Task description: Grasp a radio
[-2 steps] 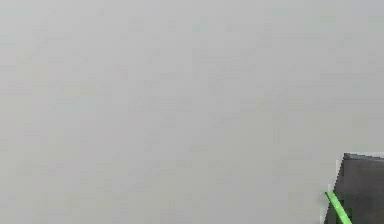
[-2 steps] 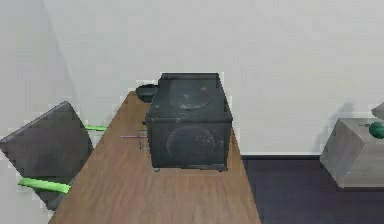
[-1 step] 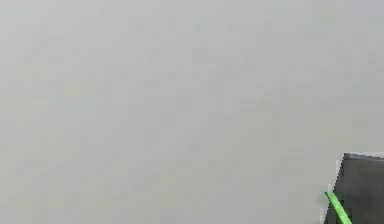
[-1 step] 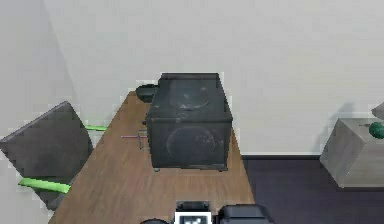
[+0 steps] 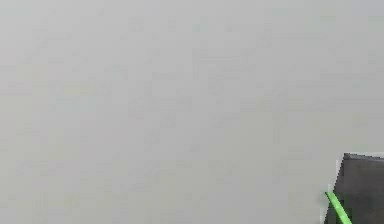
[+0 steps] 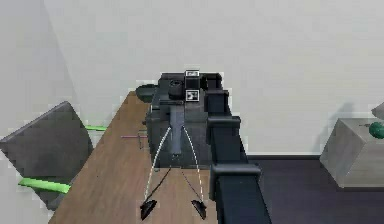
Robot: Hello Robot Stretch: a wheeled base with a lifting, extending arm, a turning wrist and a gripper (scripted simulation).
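Note:
In the arm side view the dark arm (image 6: 232,165) reaches over a long brown wooden table (image 6: 110,185). The gripper (image 6: 174,208) points back along the tabletop, its thin fingers ending in dark pads (image 6: 150,208). Only bare tabletop lies at its far end, so it holds nothing. Behind the gripper's body, at the table's far end, sits a dark boxy thing (image 6: 160,100) with a rounded dark-green part at its left; I cannot make out whether this is a radio.
A grey slab-backed chair (image 6: 48,145) with green bars (image 6: 45,186) stands at the table's left; its corner shows again in the forward view (image 5: 362,188) before a plain grey wall. A grey box (image 6: 350,150) with a green ball (image 6: 378,130) stands at right on dark floor.

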